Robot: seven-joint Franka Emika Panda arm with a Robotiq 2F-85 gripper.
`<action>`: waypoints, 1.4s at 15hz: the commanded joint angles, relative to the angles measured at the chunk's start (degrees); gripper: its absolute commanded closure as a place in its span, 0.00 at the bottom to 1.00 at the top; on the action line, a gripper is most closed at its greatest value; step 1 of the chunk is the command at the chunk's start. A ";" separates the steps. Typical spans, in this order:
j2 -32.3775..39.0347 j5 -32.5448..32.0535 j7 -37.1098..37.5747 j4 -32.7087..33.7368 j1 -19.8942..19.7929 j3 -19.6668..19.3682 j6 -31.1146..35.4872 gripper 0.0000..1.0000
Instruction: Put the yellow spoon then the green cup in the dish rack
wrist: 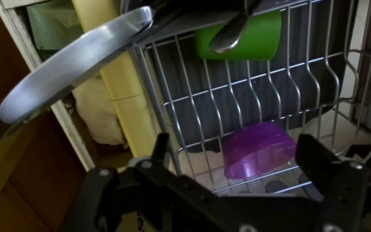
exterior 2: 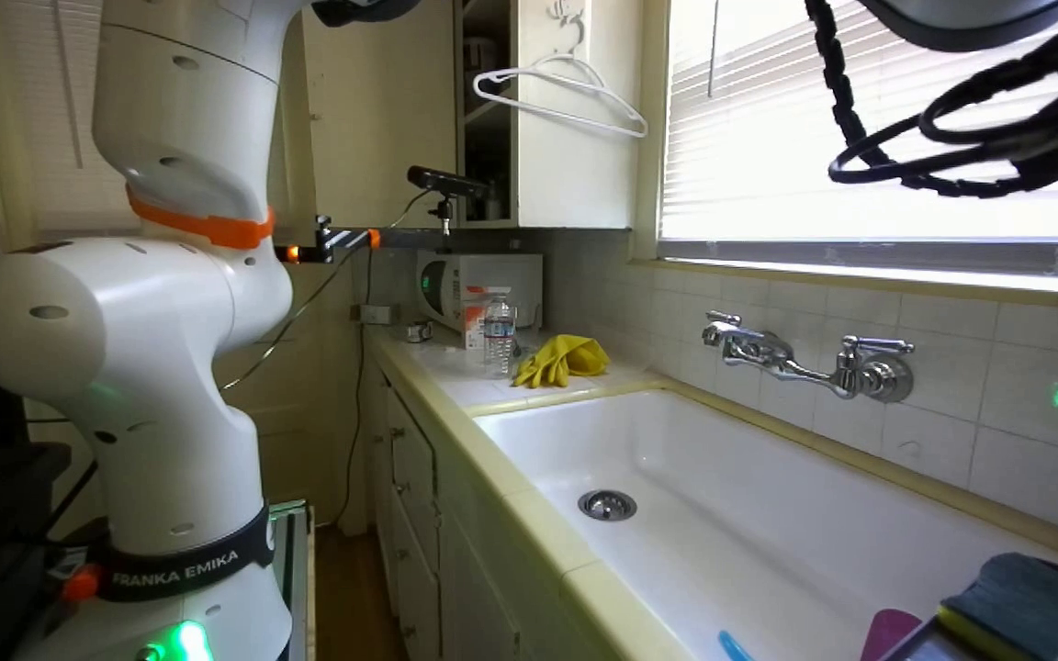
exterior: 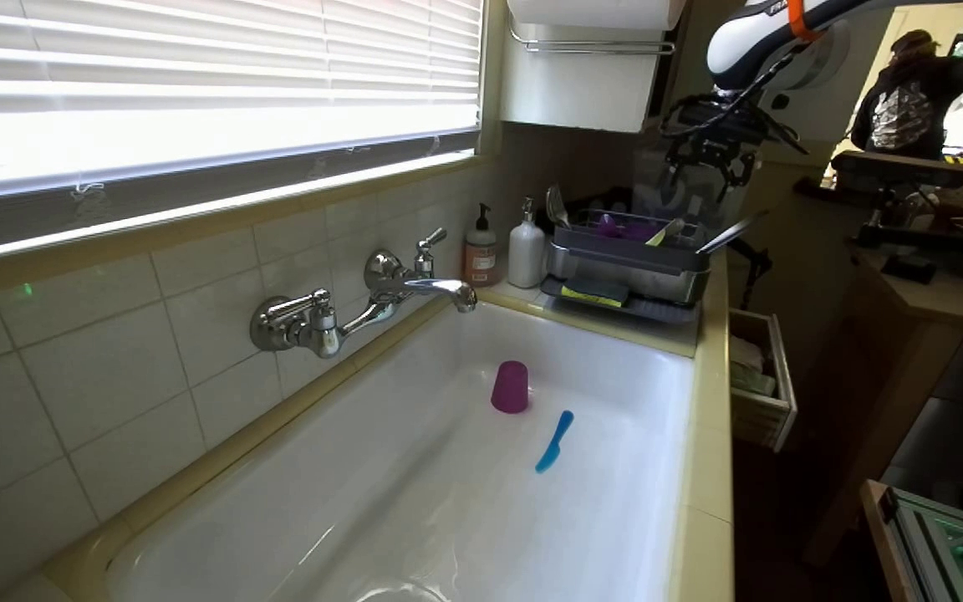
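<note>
The dark grey dish rack [exterior: 628, 255] stands on the counter past the sink's far end; its wires [wrist: 251, 79] fill the wrist view. The green cup [wrist: 256, 38] lies on its side in the rack, partly behind a metal utensil. A slim yellow-green piece [exterior: 659, 236] shows at the rack's rim in an exterior view; I cannot tell whether it is the yellow spoon. My gripper [exterior: 701, 177] hangs above the rack. In the wrist view the gripper [wrist: 233, 140] is open and empty, fingers spread wide, with a purple cup [wrist: 258, 149] lower in the rack between them.
A silver knife [wrist: 76, 67] sticks out over the rack's side. A sponge [exterior: 594, 291] lies before the rack. Two soap bottles [exterior: 526, 251] stand beside it. A magenta cup [exterior: 511, 387] and a blue utensil [exterior: 555, 441] lie in the white sink [exterior: 348, 493], below the faucet [exterior: 440, 288].
</note>
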 commanded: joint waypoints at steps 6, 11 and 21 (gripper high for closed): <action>-7.82 -3.91 -4.76 -6.86 2.74 0.05 -0.27 0.00; -12.10 -4.78 -10.20 -10.55 3.81 1.17 -0.63 0.00; -19.85 -4.16 -28.10 -17.50 5.53 4.59 -7.47 0.00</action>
